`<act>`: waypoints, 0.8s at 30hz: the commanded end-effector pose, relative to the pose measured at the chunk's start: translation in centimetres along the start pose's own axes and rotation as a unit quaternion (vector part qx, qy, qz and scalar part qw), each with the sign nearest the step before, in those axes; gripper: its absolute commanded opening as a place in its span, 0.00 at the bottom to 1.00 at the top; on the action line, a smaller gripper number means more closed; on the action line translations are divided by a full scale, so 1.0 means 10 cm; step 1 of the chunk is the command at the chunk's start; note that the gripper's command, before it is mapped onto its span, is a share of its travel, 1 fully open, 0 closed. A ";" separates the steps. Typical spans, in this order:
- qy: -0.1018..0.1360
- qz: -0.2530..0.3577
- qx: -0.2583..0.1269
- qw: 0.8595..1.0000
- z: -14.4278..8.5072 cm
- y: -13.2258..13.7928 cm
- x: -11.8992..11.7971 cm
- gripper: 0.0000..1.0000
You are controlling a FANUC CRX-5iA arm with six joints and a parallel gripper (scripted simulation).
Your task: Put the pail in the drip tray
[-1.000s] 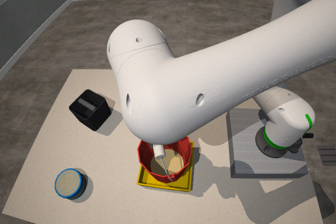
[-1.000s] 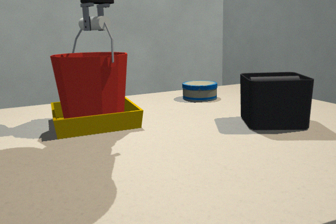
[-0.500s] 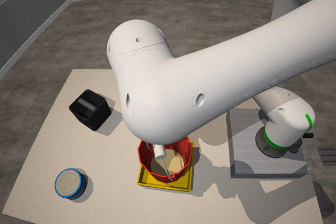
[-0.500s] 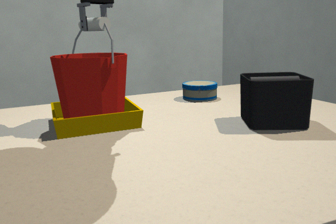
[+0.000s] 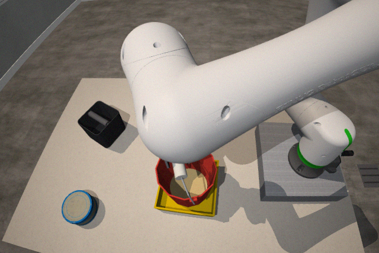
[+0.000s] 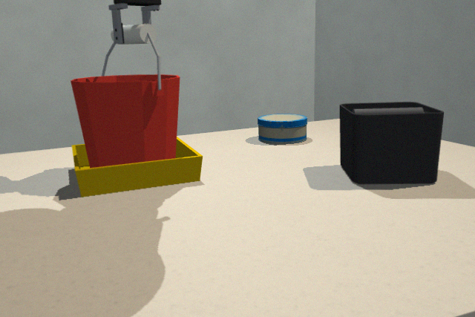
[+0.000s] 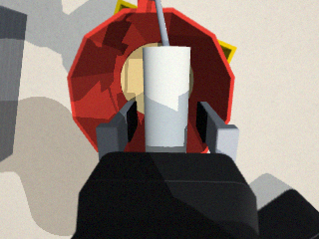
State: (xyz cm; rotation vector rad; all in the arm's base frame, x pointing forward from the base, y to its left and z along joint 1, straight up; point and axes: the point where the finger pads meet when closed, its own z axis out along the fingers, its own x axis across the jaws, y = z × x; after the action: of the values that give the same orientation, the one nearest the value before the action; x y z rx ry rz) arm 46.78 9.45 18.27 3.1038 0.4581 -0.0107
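A red pail [image 5: 211, 169] [image 6: 115, 125] [image 7: 92, 102] stands upright inside the walls of the yellow drip tray [image 5: 186, 211] [image 6: 142, 177] [image 7: 229, 52]. The tray's near wall hides its base in the exterior view, so contact with the tray's floor cannot be seen. Its wire handle is up, with a white cylindrical grip [image 5: 179, 172] [image 6: 133, 34] [image 7: 166, 75] on top. My gripper [image 6: 132, 33] [image 7: 166, 114] is open around this grip; the wrist view shows a gap on each side of it. The fingers are well above the tray and do not touch it.
A black square bin [image 5: 106, 134] [image 6: 395, 148] with a grey rod-like thing inside and a round blue-rimmed tin [image 5: 77, 207] [image 6: 281, 131] stand on the table, apart from the tray. The grey base plate [image 5: 275, 164] of the arm is on the tray's other side.
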 end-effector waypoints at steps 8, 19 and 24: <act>0.001 0.000 0.000 1.000 -0.01 0.00 0.00 1.00; 0.001 0.000 0.000 1.000 -0.07 0.00 0.00 1.00; 0.001 0.000 0.000 1.000 -0.12 0.00 0.00 1.00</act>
State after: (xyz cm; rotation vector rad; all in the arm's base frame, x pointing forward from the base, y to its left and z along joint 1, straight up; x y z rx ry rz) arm 46.79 9.45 19.12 3.1038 0.4580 -0.0111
